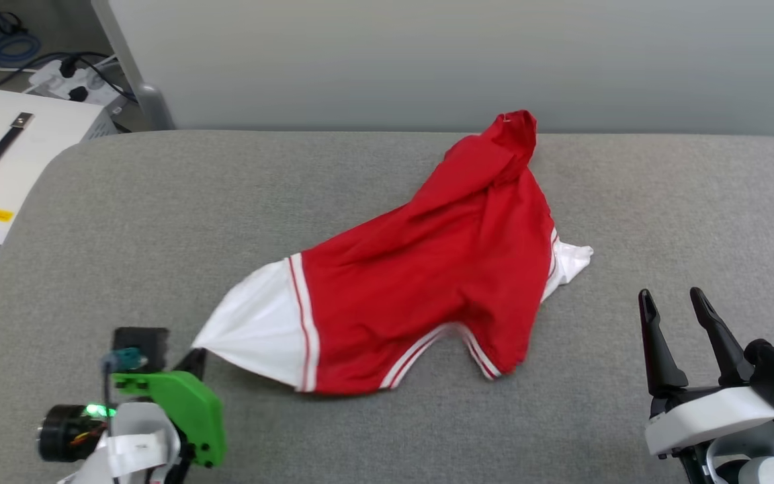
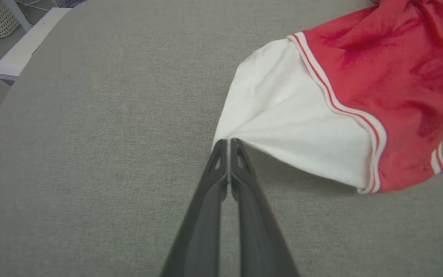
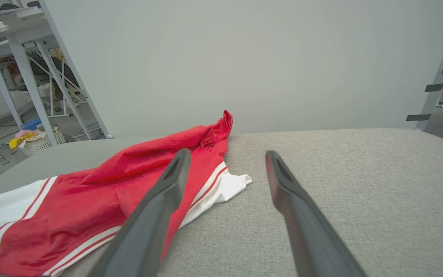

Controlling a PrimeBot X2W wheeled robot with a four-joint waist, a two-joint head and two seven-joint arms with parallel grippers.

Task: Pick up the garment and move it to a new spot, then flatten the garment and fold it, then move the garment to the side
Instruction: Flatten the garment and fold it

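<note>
Left pincer (image 2: 228,142), dark fingers clamped together on the tip of the white sleeve (image 2: 283,115), gripped the crumpled red jersey-style garment (image 1: 427,269) lying mid-way across the grey fabric-covered desk (image 1: 158,202), presumably for lifting, while the right pincer (image 1: 670,296) stood apart, empty, nearby.

Left arm: enters the head view at lower left. The wrist carries a green bracket (image 1: 182,403) and a black cylindrical module (image 1: 64,431) with a green light lit. The left gripper (image 1: 196,352) sits low over the surface, angled up and to the right in the head view. In the left wrist view its fingers (image 2: 208,200) lie pressed together along their length. Their tips pinch the white sleeve corner of the garment (image 1: 420,282), and the cloth is drawn to a point there.

Right arm: at lower right of the head view, with a white housing (image 1: 709,411) at the wrist. The right gripper (image 1: 670,296) points up that view, leaning slightly left, with its two dark fingers spread wide and empty. It is apart from the garment, off to its right.
</note>
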